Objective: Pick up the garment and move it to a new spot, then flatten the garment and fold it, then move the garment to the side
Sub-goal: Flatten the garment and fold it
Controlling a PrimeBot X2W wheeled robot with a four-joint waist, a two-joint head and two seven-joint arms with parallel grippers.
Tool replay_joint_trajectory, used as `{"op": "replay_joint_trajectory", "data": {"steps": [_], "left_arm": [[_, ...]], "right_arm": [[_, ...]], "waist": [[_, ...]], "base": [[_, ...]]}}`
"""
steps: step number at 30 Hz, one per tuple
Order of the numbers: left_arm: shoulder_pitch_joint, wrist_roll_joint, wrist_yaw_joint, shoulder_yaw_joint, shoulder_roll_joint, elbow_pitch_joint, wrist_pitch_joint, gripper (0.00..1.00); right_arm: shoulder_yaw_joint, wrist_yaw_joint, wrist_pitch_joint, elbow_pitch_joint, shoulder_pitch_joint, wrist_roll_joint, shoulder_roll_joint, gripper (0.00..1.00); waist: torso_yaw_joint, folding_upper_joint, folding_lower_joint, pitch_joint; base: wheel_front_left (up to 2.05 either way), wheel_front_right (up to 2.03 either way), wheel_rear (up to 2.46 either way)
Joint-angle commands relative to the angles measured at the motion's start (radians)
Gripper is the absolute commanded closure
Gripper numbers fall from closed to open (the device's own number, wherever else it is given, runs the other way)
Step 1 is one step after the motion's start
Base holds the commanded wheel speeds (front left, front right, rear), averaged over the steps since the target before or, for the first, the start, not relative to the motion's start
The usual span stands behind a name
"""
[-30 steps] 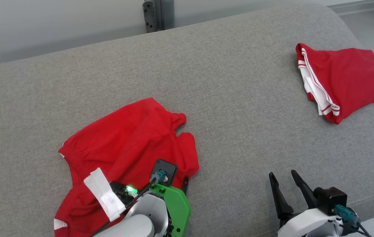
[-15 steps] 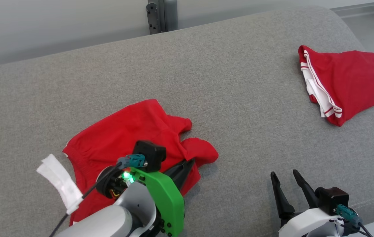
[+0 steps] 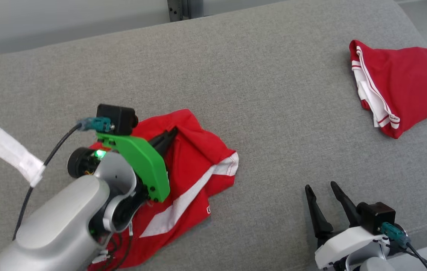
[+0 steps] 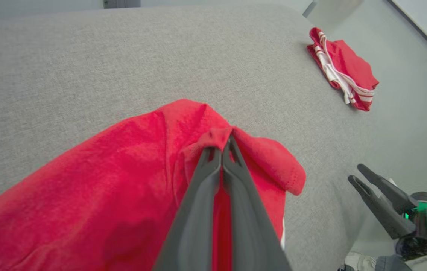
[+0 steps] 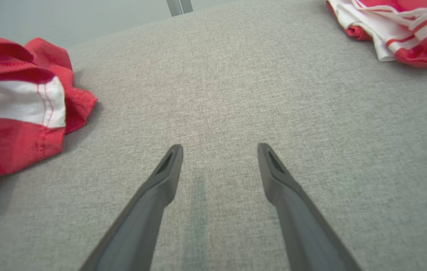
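Note:
A red garment with a white stripe hangs bunched over the grey cushion at the lower left, lifted by a pinched fold. My left gripper is shut on that fold; in the left wrist view the closed fingertips bite the red cloth. My right gripper stands open near the lower right, above bare fabric, with nothing between its fingers. In the right wrist view the garment's striped hem lies off to the left.
A second red garment with white trim lies folded at the far right of the grey cushion. A white tag hangs on my left arm's cable. A metal bracket stands behind the cushion's back edge.
My left gripper has risen and moved away from me with the garment's fold, pulling the cloth up and turning its white stripe into sight. The head camera shifted slightly. The right gripper stayed put.

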State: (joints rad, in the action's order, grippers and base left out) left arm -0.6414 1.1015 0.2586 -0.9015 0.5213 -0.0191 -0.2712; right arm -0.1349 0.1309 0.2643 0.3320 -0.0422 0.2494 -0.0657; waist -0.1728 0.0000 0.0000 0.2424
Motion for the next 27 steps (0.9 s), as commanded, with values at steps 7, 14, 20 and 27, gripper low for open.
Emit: {"op": "replay_joint_trajectory", "data": {"steps": [7,14,20,27], "left_arm": [[-0.146,-0.071,-0.048,-0.014,-0.147,0.392,0.075,0.49],[-0.148,-0.09,-0.107,-0.017,-0.236,0.625,0.21,0.0],[-0.08,-0.087,-0.091,0.032,-0.23,0.606,0.37,0.0],[0.14,-0.087,0.012,0.094,-0.144,0.395,0.508,0.0]], "right_arm": [[-0.007,0.0,0.0,0.006,-0.046,0.012,-0.017,0.0],[0.012,0.0,-0.001,0.015,-0.011,0.009,-0.02,0.0],[0.048,0.0,-0.001,-0.004,0.029,-0.006,-0.034,0.0],[0.121,0.0,0.0,-0.075,0.083,-0.039,-0.071,0.0]], "waist": [[-0.031,0.0,0.0,0.067],[-0.017,0.0,0.0,0.029],[0.043,0.0,0.0,-0.046],[0.144,0.0,0.0,-0.164]], "base": [[0.0,0.0,0.0],[0.0,0.0,0.0],[0.0,0.0,0.0],[0.0,0.0,0.0]]}}
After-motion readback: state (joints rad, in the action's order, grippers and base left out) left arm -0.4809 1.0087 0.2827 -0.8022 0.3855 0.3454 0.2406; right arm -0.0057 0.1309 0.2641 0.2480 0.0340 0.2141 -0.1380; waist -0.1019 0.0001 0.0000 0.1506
